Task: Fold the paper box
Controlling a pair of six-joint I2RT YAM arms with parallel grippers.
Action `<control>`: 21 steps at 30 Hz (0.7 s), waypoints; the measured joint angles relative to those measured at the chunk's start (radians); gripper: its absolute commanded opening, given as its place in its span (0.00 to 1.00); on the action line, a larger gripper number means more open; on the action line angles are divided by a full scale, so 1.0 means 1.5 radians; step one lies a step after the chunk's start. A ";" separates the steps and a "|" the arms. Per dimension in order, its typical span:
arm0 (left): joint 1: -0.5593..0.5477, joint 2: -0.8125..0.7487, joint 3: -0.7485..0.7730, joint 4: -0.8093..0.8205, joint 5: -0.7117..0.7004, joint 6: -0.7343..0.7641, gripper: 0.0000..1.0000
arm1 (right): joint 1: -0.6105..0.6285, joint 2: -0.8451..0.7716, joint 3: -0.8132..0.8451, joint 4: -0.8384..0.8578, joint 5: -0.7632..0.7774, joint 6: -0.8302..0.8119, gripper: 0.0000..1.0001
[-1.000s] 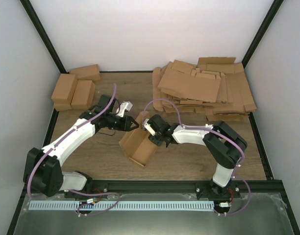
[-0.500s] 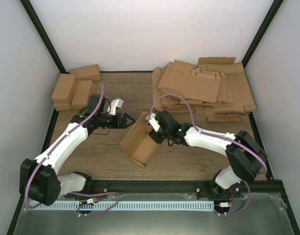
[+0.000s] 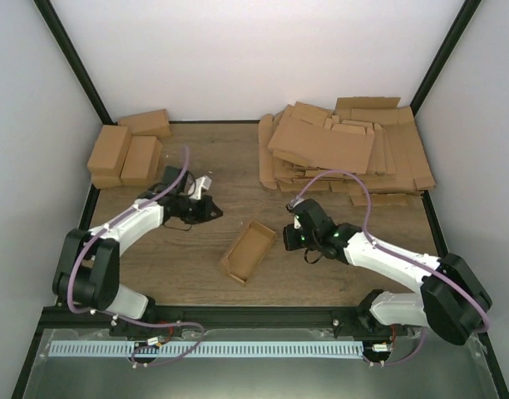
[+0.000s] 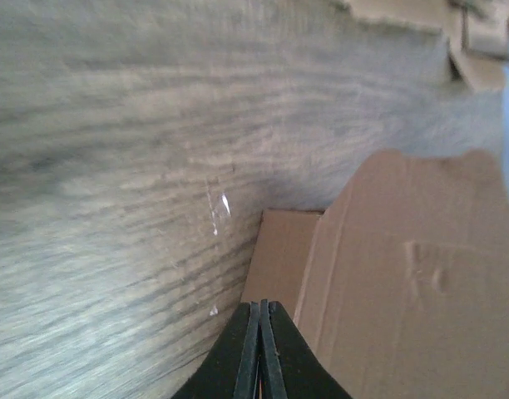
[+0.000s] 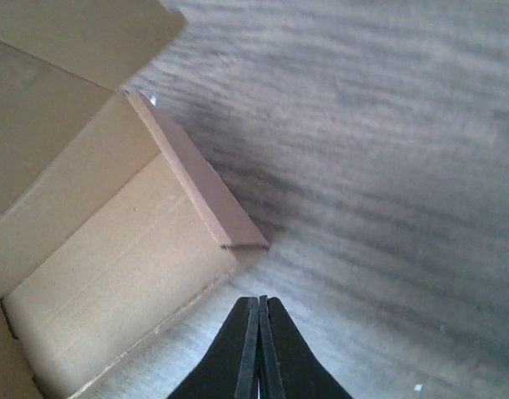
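The paper box point(image 3: 248, 251) lies on the wooden table as an open brown carton, its hollow side up, with nothing holding it. My left gripper point(image 3: 210, 211) is shut and empty, a short way to the box's upper left. In the left wrist view its fingertips point(image 4: 259, 320) are pressed together, with the box point(image 4: 387, 283) just beyond them. My right gripper point(image 3: 291, 238) is shut and empty just right of the box's far end. The right wrist view shows the box's inside point(image 5: 96, 249) to the left of that gripper point(image 5: 259, 312).
Three folded small cartons point(image 3: 126, 150) stand at the back left. A big heap of flat cardboard sheets point(image 3: 346, 150) fills the back right and shows at the top edge point(image 4: 421, 12) of the left wrist view. White walls and a black frame close in the table.
The box stood tilted between both grippers; now it lies low on the table. Both grippers have let go, shut, and drawn away from it, left and right.
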 measured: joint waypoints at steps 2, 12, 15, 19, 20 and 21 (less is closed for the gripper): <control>-0.033 0.028 -0.007 0.018 -0.011 -0.005 0.04 | 0.000 0.009 -0.001 -0.018 -0.002 0.064 0.01; -0.152 0.163 0.033 0.072 -0.102 -0.018 0.04 | 0.001 0.130 -0.006 -0.022 -0.014 0.291 0.01; -0.175 0.191 0.064 0.068 -0.148 -0.013 0.04 | 0.005 0.173 0.020 -0.034 -0.010 0.333 0.01; -0.207 0.204 0.086 0.057 -0.196 -0.009 0.04 | 0.018 0.200 0.046 -0.024 -0.005 0.373 0.01; -0.213 0.204 0.088 0.053 -0.205 -0.009 0.04 | 0.021 0.204 0.046 -0.022 -0.006 0.381 0.01; -0.220 0.204 0.090 0.051 -0.213 -0.009 0.04 | 0.024 0.207 0.047 -0.020 -0.006 0.388 0.01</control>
